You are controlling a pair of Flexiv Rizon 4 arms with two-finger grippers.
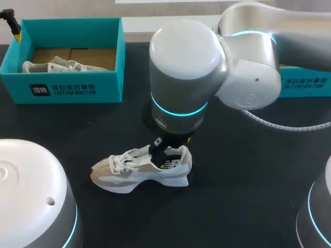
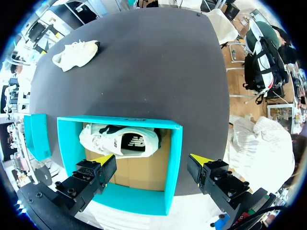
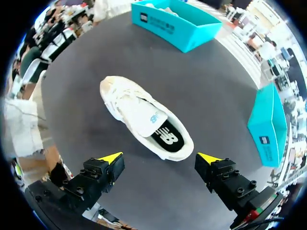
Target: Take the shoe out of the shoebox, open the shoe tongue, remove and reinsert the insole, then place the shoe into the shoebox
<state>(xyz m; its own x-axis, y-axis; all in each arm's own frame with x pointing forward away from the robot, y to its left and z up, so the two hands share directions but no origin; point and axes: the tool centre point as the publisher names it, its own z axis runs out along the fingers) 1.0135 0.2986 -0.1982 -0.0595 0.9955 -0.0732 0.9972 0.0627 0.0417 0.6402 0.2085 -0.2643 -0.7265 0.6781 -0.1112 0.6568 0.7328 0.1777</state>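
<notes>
Under my right arm (image 1: 196, 72), the head view hides most of the right pincer (image 3: 160, 158); its wrist view shows it released above the shoe (image 1: 142, 168) on the worktop (image 1: 248, 181). Left pincer (image 2: 152, 159) hangs released over the black-printed shoebox (image 1: 72, 89), a second shoe (image 1: 51, 66) inside.

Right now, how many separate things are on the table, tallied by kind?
White shoes: 2, the shoe on the table and the shoe in the box
Teal shoeboxes: 2
Total: 4
</notes>
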